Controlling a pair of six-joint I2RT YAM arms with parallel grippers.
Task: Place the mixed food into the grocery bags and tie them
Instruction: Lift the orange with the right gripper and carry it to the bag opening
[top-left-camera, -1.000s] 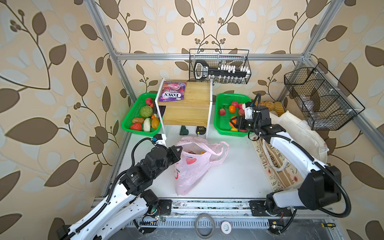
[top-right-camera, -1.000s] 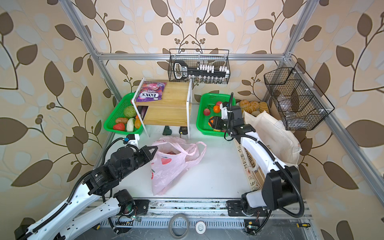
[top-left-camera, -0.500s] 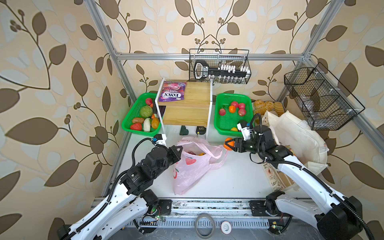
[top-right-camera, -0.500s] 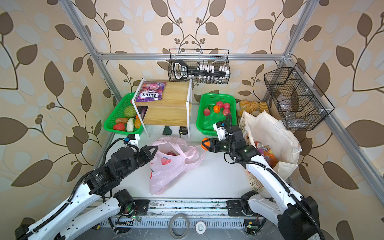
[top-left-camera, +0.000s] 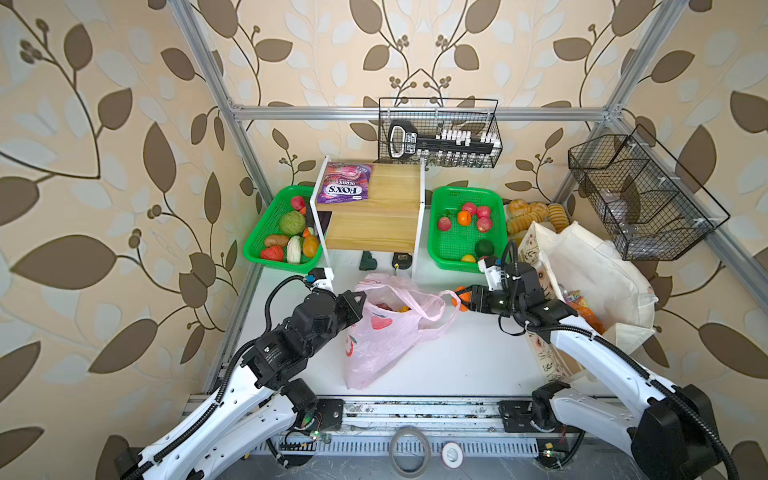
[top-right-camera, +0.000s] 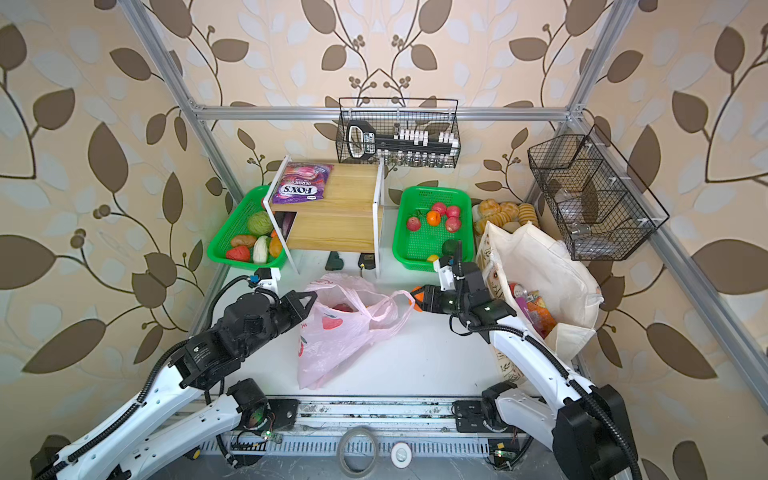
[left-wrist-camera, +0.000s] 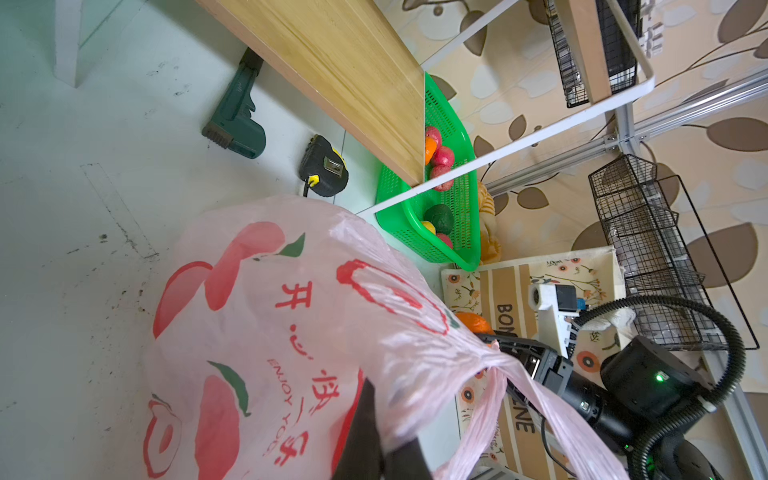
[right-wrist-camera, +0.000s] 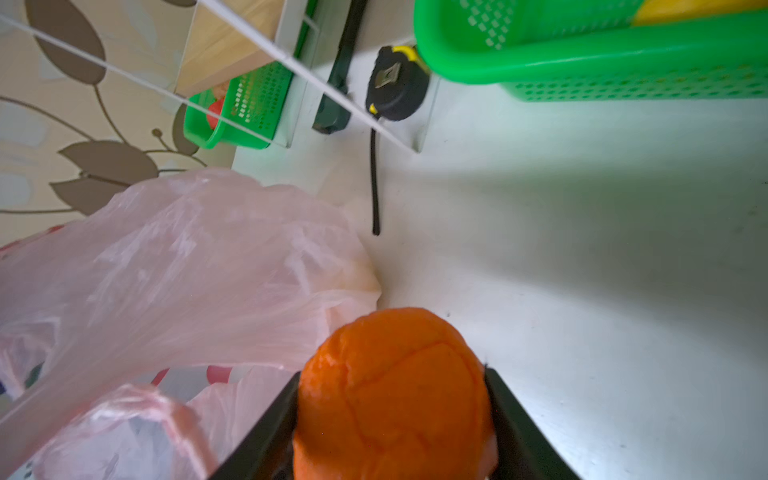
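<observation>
Orange (right-wrist-camera: 390, 399): clamped between the two fingers of the right claw (top-left-camera: 460, 298), off the counter (top-left-camera: 469, 357).
Right claw: gripping the orange, jaws part-way apart around it, tips pointing at the pink bag (top-left-camera: 382, 332).
Pink bag: directly ahead of the right claw, mouth open, one loop handle just beside the orange; fruit shows inside.
Left claw (top-left-camera: 360, 296): closed, pinching the bag's rim on the side far from the right claw.
Tote (top-left-camera: 594, 266): behind the right claw, beside its wrist, open, packets showing inside.
Green basket (top-left-camera: 451, 249): beside the right claw, toward the back wall, fruit in it.
Tape measure (right-wrist-camera: 397, 83): on the counter ahead of the right claw, past the bag.
</observation>
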